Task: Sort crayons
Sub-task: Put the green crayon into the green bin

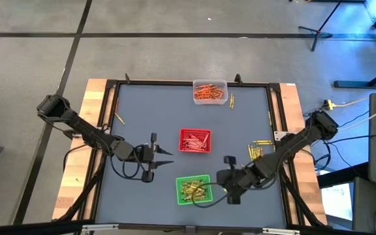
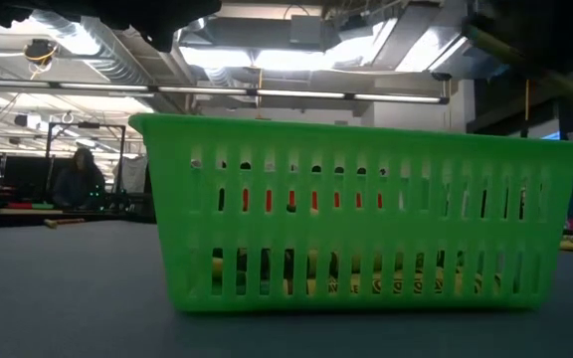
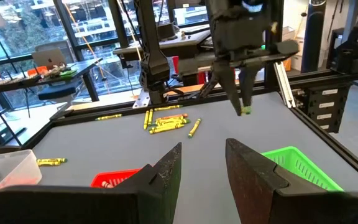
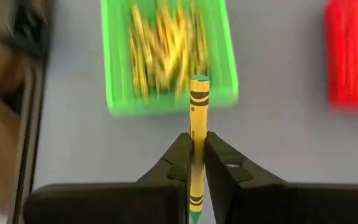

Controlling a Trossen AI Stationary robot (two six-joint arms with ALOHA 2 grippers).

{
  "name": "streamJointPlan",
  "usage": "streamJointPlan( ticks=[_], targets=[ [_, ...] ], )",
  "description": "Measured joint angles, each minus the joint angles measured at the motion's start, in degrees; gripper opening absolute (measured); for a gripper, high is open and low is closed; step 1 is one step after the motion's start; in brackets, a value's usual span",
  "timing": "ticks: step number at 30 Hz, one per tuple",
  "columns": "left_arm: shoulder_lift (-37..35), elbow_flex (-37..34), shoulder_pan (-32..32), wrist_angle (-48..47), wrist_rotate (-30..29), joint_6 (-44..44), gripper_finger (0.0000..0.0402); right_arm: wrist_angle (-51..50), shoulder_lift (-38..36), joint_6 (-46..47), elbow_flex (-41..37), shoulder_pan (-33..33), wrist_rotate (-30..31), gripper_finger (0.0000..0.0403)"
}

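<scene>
Right now the step in hand looks like the carry-and-drop: the right hand [image 4: 196,163] is clamped on one yellow-green crayon [image 4: 197,118], pinched between its two dark fingers about halfway along its length. In the right wrist view the crayon's long axis runs straight forward along the fingers, its flat dark-banded end pointing out ahead toward the green tray [image 4: 112,93], its tapered tip back toward the wrist. From above, the right hand [image 1: 232,185] sits just beside the green tray [image 1: 181,194], at its right edge and not yet over it. The tray already holds a heap of like-coloured crayons.

The next move, as I judge it, calls for a short reach across the tray's rim so the crayon hangs over the pile, then a release; letting go too early would drop it on the worktop [image 1: 149,111] beside the rim.

More yellow-green crayons [image 1: 256,151] lie loose near the worktop's right edge, so the sort is only partly done. The red tray [image 1: 183,134] sits mid-worktop and the clear tray [image 1: 223,83] of orange crayons at the far edge.

The left hand [image 1: 159,156] waits left of the red tray, its fingers [image 3: 166,171] parted and holding nothing.
</scene>
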Motion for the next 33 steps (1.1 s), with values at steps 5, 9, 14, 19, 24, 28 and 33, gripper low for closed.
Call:
streamJointPlan(
  ticks=[5,9,14,19,24,28,33],
  targets=[
    [0.0,0.0,0.0,0.0,0.0,0.0,0.0110,14.1,1.0,-10.9,0.0,-2.8,1.6,0.0019],
    [0.0,0.0,0.0,0.0,0.0,0.0,0.0110,22.9,2.8,-15.5,0.0,-4.2,1.0,0.0022],
    [0.0,0.0,0.0,0.1,0.0,0.0,0.0110,28.4,6.1,-17.1,0.0,-4.9,-2.3,0.0033],
    [0.0,0.0,0.0,0.2,0.0,0.0,0.0110,30.6,8.9,-18.0,0.0,-5.6,-3.7,0.0051],
    [0.0,0.0,0.0,0.2,0.0,0.0,0.0110,29.6,11.5,-18.0,0.0,-5.7,-3.8,0.0072],
    [0.0,0.0,0.0,0.3,0.0,0.0,0.0110,29.4,13.2,-18.0,0.0,-5.7,-4.8,0.0092],
    [0.0,0.0,0.0,0.3,0.0,0.0,0.0110,22.0,11.5,-17.9,2.1,-5.9,-6.0,0.0118]
  ],
)
